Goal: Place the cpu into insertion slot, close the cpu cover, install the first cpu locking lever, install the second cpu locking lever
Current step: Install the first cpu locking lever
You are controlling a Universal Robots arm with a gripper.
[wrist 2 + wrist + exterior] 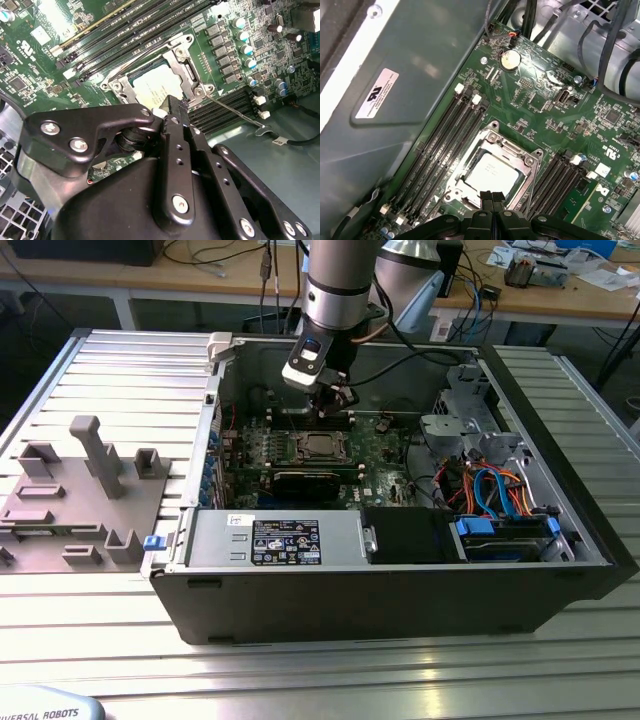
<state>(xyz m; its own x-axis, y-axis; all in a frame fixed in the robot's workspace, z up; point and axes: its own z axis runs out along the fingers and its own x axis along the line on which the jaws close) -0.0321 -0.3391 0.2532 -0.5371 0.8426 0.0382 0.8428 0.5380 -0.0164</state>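
The cpu (492, 175) sits in the insertion slot (468, 170) under the lowered cpu cover (514, 150). The gripper (492, 196), pinched narrow, hovers at the cover's edge. A white printed label (377, 92) lies well apart from the cover.

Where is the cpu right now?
The cpu lies on the green motherboard, framed by the cpu cover, between two memory-slot banks, near the exterior view's centre.

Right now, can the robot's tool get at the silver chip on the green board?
Probably yes: the tool hangs right at the edge of the cpu, with nothing between. The cpu cover frames the chip, leaving just its top exposed.
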